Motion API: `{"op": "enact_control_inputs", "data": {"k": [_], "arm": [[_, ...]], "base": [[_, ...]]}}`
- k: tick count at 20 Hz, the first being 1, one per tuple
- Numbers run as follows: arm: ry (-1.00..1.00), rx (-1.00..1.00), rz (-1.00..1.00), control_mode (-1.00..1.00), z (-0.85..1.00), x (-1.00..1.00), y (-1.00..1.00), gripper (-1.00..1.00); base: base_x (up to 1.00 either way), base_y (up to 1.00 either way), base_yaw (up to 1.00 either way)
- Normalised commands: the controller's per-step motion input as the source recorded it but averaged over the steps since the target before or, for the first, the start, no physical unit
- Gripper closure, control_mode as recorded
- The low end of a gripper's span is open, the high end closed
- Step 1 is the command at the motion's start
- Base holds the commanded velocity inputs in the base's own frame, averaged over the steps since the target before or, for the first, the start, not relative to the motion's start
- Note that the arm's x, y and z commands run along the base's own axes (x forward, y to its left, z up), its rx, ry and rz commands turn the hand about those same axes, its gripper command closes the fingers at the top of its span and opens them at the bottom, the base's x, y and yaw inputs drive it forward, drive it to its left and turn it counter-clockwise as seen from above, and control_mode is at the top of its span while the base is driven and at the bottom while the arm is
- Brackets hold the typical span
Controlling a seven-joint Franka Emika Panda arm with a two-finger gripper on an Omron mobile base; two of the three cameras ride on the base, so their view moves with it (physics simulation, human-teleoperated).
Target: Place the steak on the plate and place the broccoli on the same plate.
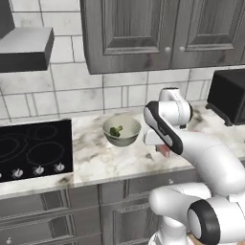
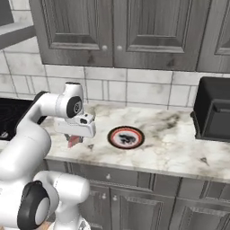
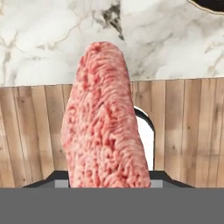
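The steak (image 3: 103, 127), a pinkish-red slab seen edge-on, hangs upright between my fingers in the hand view. My gripper (image 2: 74, 138) is shut on the steak (image 2: 73, 142) just above the counter's front edge. The plate (image 2: 113, 137), round with a red-orange and black rim, lies on the counter a short way to the right of the steak; its edge (image 3: 210, 3) shows at the hand view's top right. The broccoli (image 1: 115, 130) sits inside a grey-beige bowl (image 1: 128, 120) left of my arm. The steak (image 1: 164, 151) peeks out below my wrist.
A black cooktop (image 1: 33, 148) is set into the marble counter (image 2: 170, 143) at the left. A black boxy appliance (image 2: 214, 110) stands at the right rear. Grey wall cabinets (image 2: 112, 31) hang overhead. Wooden floor (image 3: 192, 131) shows past the counter's front edge.
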Motion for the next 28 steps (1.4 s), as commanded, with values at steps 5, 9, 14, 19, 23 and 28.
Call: {"op": "enact_control_inputs", "data": {"k": [5, 9, 14, 19, 23, 28], "arm": [[0.00, 0.00, 0.00, 1.00, 0.00, 0.00, 0.00, 1.00], [0.00, 0.00, 0.00, 1.00, 0.00, 0.00, 0.00, 1.00], [0.00, 0.00, 0.00, 1.00, 0.00, 0.00, 0.00, 1.00], [0.00, 0.00, 0.00, 1.00, 0.00, 0.00, 0.00, 1.00], [0.00, 0.00, 0.00, 1.00, 0.00, 0.00, 0.00, 1.00], [0.00, 0.00, 0.00, 1.00, 0.00, 0.00, 0.00, 1.00]], "base": [[0.00, -0.64, -0.02], [0.13, -0.47, -0.04], [0.31, -0.33, -0.02], [0.46, -0.06, 0.00], [0.61, -0.04, 0.00], [0.51, -0.15, 0.00]]}}
